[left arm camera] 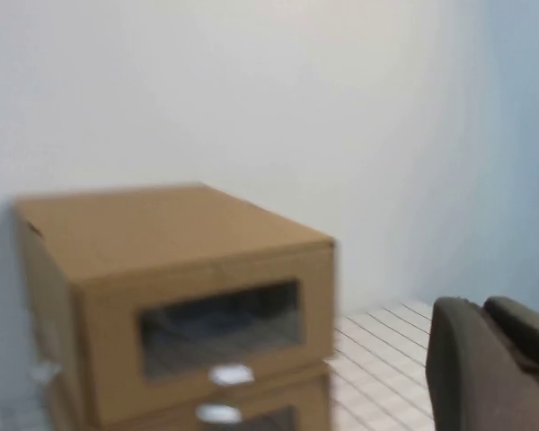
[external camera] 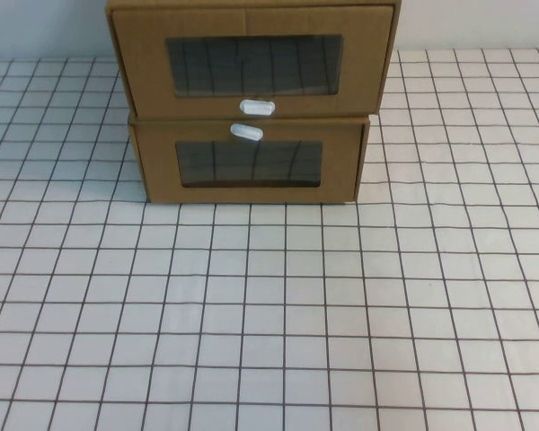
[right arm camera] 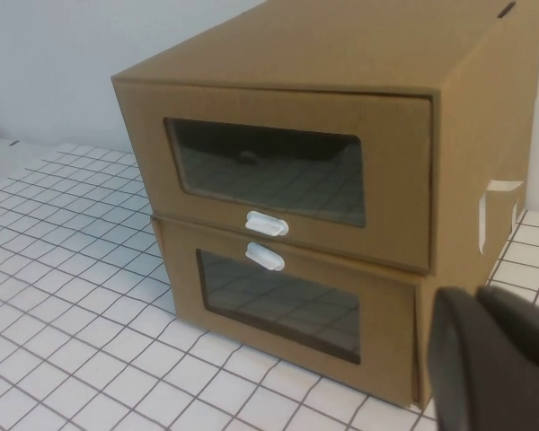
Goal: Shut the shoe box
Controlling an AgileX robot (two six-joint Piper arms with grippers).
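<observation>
My left gripper [left arm camera: 490, 359] and right gripper [right arm camera: 494, 359] flank the stacked brown cardboard shoe box [external camera: 251, 61]; their fingers I cannot tell.

Only one obstacle ahead of both pincers: the shoe box [external camera: 251, 63] stacked directly on the lower cardboard box [external camera: 249, 171]. Well away from the right pincer [right arm camera: 490, 359], the front corner of the lower box, so open room there. Farther off from the left pincer [left arm camera: 494, 359], the same stack, with open air between. Behind the stack a wall [left arm camera: 251, 81], closing that side. Before both window faces, bare gridded worktop [external camera: 269, 323], wide open for approach.
</observation>
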